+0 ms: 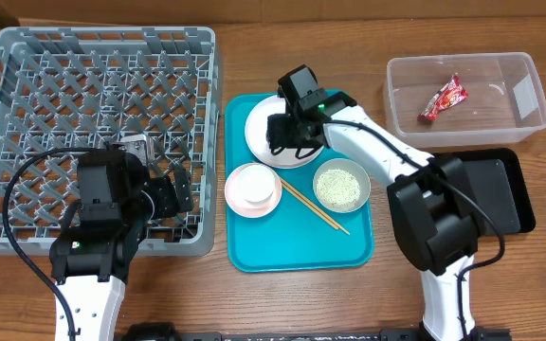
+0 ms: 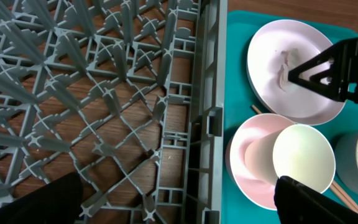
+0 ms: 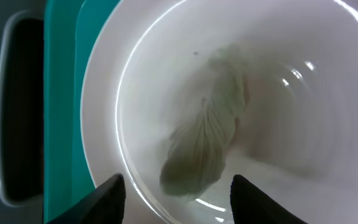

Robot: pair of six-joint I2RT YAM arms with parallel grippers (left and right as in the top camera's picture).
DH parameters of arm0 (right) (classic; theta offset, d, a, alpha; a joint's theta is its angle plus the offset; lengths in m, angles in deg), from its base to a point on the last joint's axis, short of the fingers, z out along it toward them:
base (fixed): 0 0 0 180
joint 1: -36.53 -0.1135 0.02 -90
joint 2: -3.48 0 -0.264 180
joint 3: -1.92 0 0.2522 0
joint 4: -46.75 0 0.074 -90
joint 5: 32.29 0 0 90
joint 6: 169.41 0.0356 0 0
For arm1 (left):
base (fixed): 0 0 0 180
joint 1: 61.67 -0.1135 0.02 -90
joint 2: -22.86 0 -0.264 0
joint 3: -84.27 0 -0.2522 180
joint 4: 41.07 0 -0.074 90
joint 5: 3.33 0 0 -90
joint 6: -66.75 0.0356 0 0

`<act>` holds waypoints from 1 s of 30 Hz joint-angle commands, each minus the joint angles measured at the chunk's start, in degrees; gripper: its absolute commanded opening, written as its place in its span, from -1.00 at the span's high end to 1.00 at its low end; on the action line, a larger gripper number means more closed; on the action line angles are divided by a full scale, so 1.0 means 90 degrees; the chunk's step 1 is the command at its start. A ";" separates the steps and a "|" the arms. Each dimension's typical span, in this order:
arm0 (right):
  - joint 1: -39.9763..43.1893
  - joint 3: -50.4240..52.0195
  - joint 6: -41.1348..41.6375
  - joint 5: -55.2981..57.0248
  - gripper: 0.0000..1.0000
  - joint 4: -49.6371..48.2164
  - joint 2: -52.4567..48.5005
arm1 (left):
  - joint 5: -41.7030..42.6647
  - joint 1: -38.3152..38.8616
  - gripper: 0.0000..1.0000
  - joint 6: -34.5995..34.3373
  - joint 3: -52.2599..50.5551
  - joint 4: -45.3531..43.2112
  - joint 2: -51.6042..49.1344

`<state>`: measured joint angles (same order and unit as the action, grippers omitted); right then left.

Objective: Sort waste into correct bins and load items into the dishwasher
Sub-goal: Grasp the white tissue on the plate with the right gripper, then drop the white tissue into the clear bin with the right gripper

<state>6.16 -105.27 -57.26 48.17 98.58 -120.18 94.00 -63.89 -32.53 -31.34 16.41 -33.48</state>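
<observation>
Right pincer (image 3: 178, 190) hangs low over the white plate (image 1: 259, 123) on the teal tray (image 1: 297, 251). Its fingers are spread either side of the crumpled scrap (image 3: 204, 143) lying mid-plate: lined up for a pinch, nothing gripped. Scrap likely goes to the clear tub (image 1: 529, 123), next to the red wrapper (image 1: 443, 98). Left pincer (image 1: 173, 194) is agape and empty over the dish rack (image 1: 93, 244) corner, out of the way.

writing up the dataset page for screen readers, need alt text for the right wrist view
A small white crumpled scrap lies in a round white plate, with the right gripper open over it, one dark fingertip either side of the scrap's near end. A teal plastic tray shows at the left edge.
</observation>
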 commanded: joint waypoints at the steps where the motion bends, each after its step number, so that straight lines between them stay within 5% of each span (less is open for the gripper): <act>1: -0.0046 -0.0061 0.0070 0.0058 0.10 -0.0053 -0.0126 | 0.0073 0.0036 -1.00 -0.0019 0.0185 -0.0024 -0.0027; 10: -0.0017 -0.0061 0.0070 0.0061 0.93 0.0066 -0.0126 | 0.0075 0.0036 -1.00 -0.0019 0.0185 -0.0022 -0.0027; 30: 0.0862 -0.0556 -0.0488 0.0095 0.93 0.1061 0.0865 | 0.0073 0.0036 -0.99 -0.0017 0.0185 -0.0029 -0.0027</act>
<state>13.77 -108.24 -59.40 48.37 107.93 -116.49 94.00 -63.89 -32.53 -31.34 16.41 -33.48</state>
